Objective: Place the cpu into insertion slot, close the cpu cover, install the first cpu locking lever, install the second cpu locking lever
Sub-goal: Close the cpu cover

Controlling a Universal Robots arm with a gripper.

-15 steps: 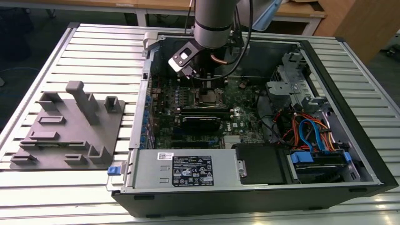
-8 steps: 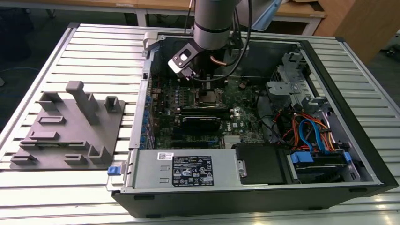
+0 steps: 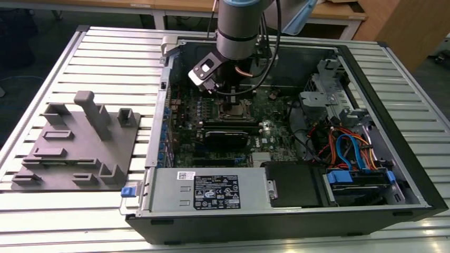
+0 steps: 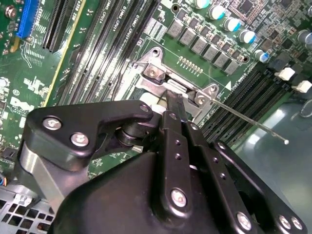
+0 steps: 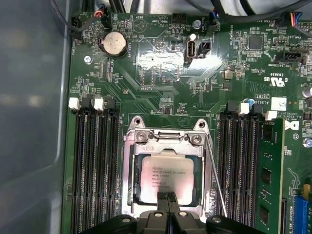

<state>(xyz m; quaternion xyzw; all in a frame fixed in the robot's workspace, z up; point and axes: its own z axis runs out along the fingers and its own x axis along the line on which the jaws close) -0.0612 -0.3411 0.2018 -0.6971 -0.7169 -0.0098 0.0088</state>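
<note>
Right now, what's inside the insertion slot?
The cpu lies in the insertion slot, its grey top showing through the cpu cover window. The gripper hides one edge of it; the contacts underneath are covered.

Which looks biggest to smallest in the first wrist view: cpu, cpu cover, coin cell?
1. cpu cover, framing the cpu on all visible sides
2. cpu
3. coin cell
No close calls among the three.

Tight in here: gripper (image 5: 165, 200) low over the cpu (image 5: 165, 173), tips pinched together. Slots (image 5: 95, 165) wall the socket (image 5: 127, 175) on both sides, and a lever (image 5: 216, 175) juts loose beside it. Flat open board (image 5: 146, 97) lies beyond. Cables (image 3: 344, 145) crowd the case (image 3: 413, 153) edge at the exterior view's right.
</note>
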